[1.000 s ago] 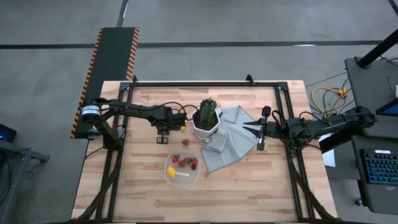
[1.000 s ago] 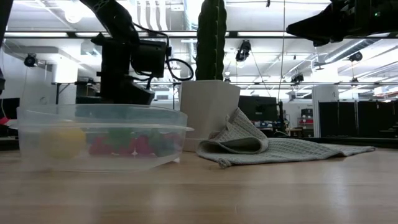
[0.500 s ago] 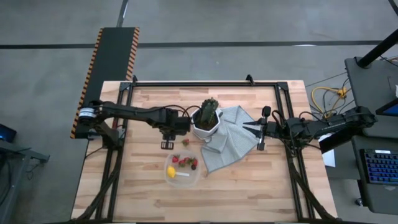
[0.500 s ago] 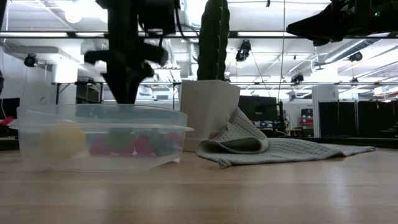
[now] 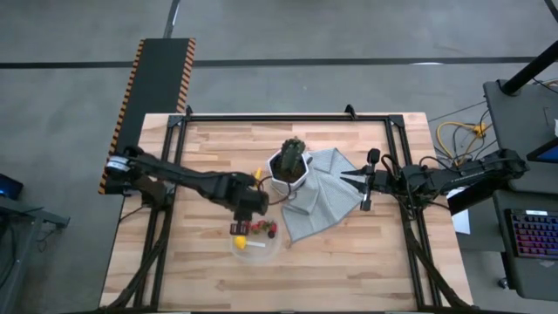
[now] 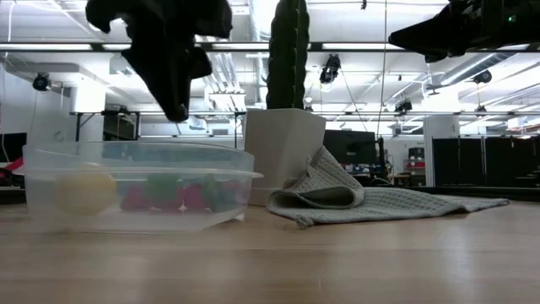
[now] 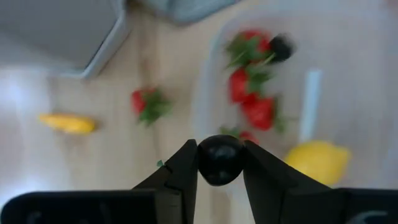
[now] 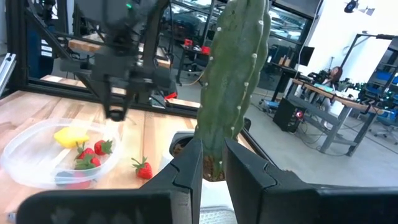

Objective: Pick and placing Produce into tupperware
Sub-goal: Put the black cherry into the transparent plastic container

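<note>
Held: left gripper fingers clamped on dark round berry, above clear rounded-square plastic tupperware.
Packed: yellow lemon, red strawberries.
Outstanding: one red strawberry, small orange piece on surface.
Right gripper: idle, fingers narrowly apart.

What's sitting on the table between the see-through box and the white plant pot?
One strawberry lies on the bare wood between the tupperware and the pot. The right wrist view shows it best.
</note>
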`<action>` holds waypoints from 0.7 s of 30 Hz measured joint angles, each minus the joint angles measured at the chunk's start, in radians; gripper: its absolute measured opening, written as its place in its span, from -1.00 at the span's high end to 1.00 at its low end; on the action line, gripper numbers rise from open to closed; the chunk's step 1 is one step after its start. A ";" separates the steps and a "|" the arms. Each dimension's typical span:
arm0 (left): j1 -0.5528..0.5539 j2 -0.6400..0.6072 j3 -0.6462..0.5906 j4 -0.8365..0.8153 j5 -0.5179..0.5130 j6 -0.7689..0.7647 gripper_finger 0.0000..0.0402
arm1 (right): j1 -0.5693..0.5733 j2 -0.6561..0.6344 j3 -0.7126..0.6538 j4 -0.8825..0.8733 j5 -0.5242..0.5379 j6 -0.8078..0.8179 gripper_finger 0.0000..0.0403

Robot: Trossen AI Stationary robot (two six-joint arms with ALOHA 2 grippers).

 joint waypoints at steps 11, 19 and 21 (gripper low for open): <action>-0.082 0.003 -0.066 0.148 0.048 -0.093 0.59 | 0.000 0.000 0.000 0.000 0.000 0.018 0.72; -0.096 0.054 -0.096 0.228 0.099 -0.110 0.59 | 0.000 0.000 0.000 0.000 0.000 0.026 0.72; -0.096 0.074 -0.098 0.220 0.099 -0.109 0.59 | 0.000 0.000 0.000 0.000 0.000 0.026 0.72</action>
